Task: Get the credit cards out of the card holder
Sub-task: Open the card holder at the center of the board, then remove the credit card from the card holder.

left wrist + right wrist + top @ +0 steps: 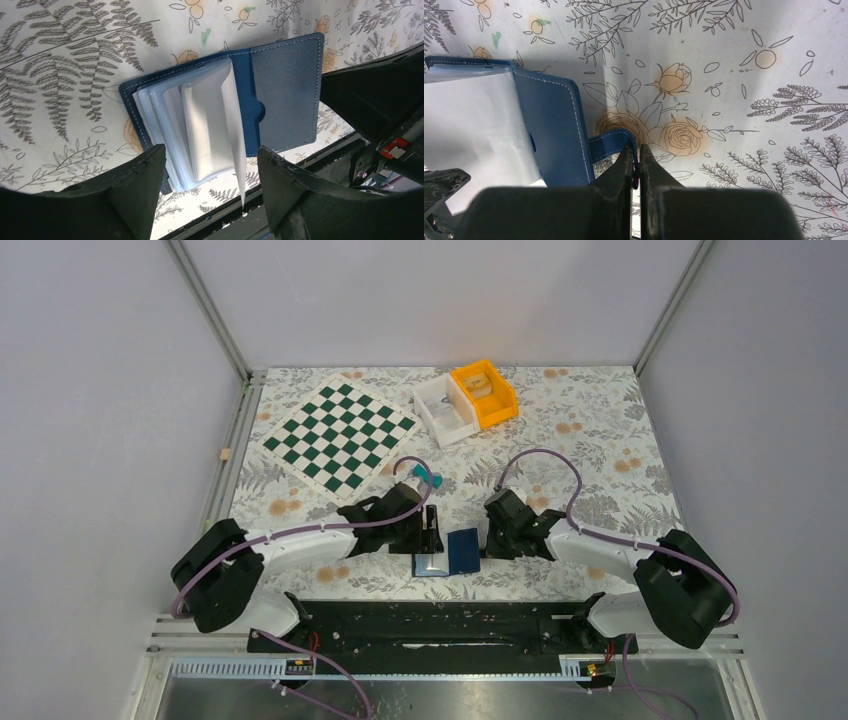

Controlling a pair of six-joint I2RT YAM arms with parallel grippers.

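Floral-print tabletop [600,440] bears stitched navy card holder [285,95], opened flat.

Bright, even, diffuse light, all views. Soft shadow beside wallet [554,120] on table [724,50]. Left end effector [210,152] and right end effector [636,150] dark, slightly blurred near lens.

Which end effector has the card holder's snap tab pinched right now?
The right end effector: its jaws are shut on the navy snap tab. The left end effector hangs open over the credit cards.
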